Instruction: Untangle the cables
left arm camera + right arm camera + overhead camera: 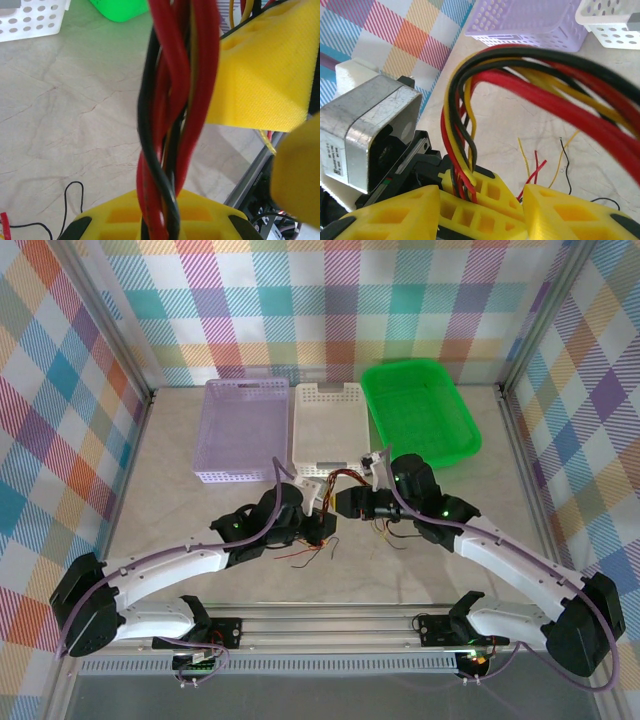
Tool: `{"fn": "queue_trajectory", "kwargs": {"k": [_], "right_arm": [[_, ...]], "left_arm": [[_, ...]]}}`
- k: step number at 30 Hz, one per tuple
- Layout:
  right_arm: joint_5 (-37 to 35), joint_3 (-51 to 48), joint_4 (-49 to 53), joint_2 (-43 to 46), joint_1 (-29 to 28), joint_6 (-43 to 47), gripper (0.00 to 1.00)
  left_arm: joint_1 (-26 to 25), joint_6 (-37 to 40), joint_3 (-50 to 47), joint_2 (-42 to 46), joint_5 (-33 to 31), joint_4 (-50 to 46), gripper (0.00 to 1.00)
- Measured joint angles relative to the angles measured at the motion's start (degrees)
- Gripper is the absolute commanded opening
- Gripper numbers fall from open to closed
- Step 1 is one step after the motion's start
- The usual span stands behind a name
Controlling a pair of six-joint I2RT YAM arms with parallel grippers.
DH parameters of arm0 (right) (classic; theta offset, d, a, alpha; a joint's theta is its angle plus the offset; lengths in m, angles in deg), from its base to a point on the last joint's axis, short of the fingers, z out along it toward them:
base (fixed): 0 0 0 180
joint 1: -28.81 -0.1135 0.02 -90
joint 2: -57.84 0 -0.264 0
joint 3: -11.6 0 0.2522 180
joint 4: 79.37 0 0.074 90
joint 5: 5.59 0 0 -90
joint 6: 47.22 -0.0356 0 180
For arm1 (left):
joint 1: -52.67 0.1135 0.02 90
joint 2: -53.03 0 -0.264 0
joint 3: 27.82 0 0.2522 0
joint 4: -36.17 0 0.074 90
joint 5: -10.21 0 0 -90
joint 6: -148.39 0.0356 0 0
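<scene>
The cables [346,478] are a twisted bundle of red, black and orange-yellow wires, arching between the two grippers at the table's middle. My left gripper [160,202] is shut on the bundle [172,100], which rises twisted from its yellow fingers. In the right wrist view the same bundle [520,75] loops up and over to the right. My right gripper [479,200] stands open, its yellow fingers [570,215] on either side of the left gripper's fingertips [496,192]. In the top view, the left gripper [322,525] and right gripper [346,502] nearly touch. Loose wire ends [536,170] lie on the table.
A lilac basket [240,430], a white basket [328,425] and a green tray [420,410] stand in a row behind the grippers. More thin wire ends [300,556] trail on the marble table under the left arm. Metal rails edge the table.
</scene>
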State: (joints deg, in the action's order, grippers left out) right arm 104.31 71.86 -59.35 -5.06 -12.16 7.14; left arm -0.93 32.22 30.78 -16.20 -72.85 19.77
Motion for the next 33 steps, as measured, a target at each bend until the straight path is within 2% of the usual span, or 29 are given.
{"fn": "queue_trajectory", "kwargs": {"k": [11, 13, 16, 18, 21, 22, 23, 25, 27, 33], "right_arm": [[0.1, -3.5, -8.2, 0.6, -0.3, -1.7, 0.38], [0.1, -4.0, -9.7, 0.5, -0.4, -2.3, 0.31], [0.3, -4.2, -11.5, 0.3, -0.5, -3.0, 0.15], [0.1, -4.3, -12.1, 0.3, -0.5, -3.2, 0.01], [-0.3, -4.4, -12.2, 0.5, -0.4, -2.9, 0.00], [-0.4, -4.4, -12.1, 0.7, -0.5, -2.9, 0.00], [-0.5, -4.4, -12.0, 1.0, -0.5, -2.9, 0.00], [-1.0, -4.4, -11.5, 2.1, -0.8, -2.5, 0.00], [-1.3, -4.4, -11.0, 2.9, -0.8, -2.3, 0.00], [-0.7, -4.2, -9.6, 3.0, -0.8, -1.2, 0.00]], "left_arm": [[-0.2, 0.0, 0.1, -0.3, 2.3, 0.1, 0.00], [-0.6, 0.0, 0.1, -0.4, 2.9, 0.4, 0.00], [-0.9, -0.1, 0.1, -0.5, 3.5, 1.0, 0.00], [-1.0, -0.1, 0.2, -0.4, 3.8, 1.3, 0.00], [-1.0, -0.1, 0.3, 0.0, 3.9, 1.0, 0.01], [-1.0, 0.0, 0.3, 0.3, 3.9, 0.6, 0.10], [-1.0, 0.1, 0.3, 0.8, 3.9, 0.2, 0.24], [-1.1, 0.5, 0.3, 2.4, 4.0, -0.5, 0.45], [-1.1, 1.1, 0.3, 5.0, 3.8, -1.2, 0.58], [-1.1, 1.8, 0.3, 14.4, 3.0, -2.9, 0.64]]}}
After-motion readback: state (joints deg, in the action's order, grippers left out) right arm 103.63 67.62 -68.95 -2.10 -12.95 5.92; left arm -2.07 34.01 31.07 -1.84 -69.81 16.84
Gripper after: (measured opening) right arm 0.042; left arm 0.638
